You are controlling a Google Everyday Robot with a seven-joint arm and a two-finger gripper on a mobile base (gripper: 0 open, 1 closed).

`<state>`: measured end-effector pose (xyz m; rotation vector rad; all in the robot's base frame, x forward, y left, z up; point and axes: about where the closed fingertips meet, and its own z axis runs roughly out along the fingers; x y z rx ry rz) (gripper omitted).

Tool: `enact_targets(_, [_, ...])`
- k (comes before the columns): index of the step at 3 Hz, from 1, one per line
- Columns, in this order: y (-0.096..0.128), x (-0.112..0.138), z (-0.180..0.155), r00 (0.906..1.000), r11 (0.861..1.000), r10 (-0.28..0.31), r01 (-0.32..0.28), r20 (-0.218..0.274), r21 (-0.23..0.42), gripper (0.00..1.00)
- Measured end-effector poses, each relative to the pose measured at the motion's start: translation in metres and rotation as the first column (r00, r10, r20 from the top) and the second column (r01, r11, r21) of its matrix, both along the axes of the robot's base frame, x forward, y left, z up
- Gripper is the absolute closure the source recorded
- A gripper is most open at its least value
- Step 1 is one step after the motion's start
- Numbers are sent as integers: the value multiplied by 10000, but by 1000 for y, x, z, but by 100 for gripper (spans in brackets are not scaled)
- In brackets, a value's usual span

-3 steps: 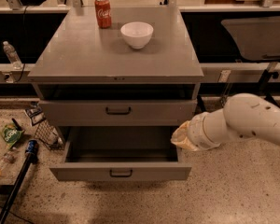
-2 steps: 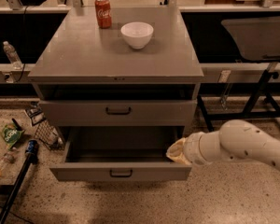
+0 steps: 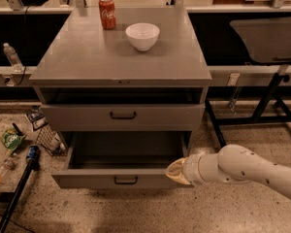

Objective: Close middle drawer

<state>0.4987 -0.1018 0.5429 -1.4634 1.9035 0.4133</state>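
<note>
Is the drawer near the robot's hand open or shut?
Open. The middle drawer is pulled well out, its inside showing from above. The gripper is at its front right corner.

The tool [image 3: 177, 172] lies at the middle drawer [image 3: 94, 178], right front corner.

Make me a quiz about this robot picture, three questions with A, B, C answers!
1. Where is the gripper?
A far over on the left
B by the middle drawer's right front corner
C way up at the top

2. What colour is the can?
A red
B blue
C green

3. The middle drawer is:
A pushed shut
B pulled out
C taken away

Answers: 1 B, the gripper sits at that corner. 2 A, the can is red. 3 B, you can see inside the drawer.
</note>
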Motion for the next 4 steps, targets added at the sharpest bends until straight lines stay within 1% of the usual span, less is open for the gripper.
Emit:
enact_targets(1, [1, -6, -32, 9988, 9997, -157, 165, -462, 172, 100])
enact_targets(2, [11, -5, -65, 9995, 9992, 29, -16, -320, 399, 100])
enact_targets(3, [26, 3, -87, 9970, 9982, 596, -599, 484, 56, 100])
enact_targets(4, [37, 11, -113, 9884, 9948, 973, -931, 1166, -411, 100])
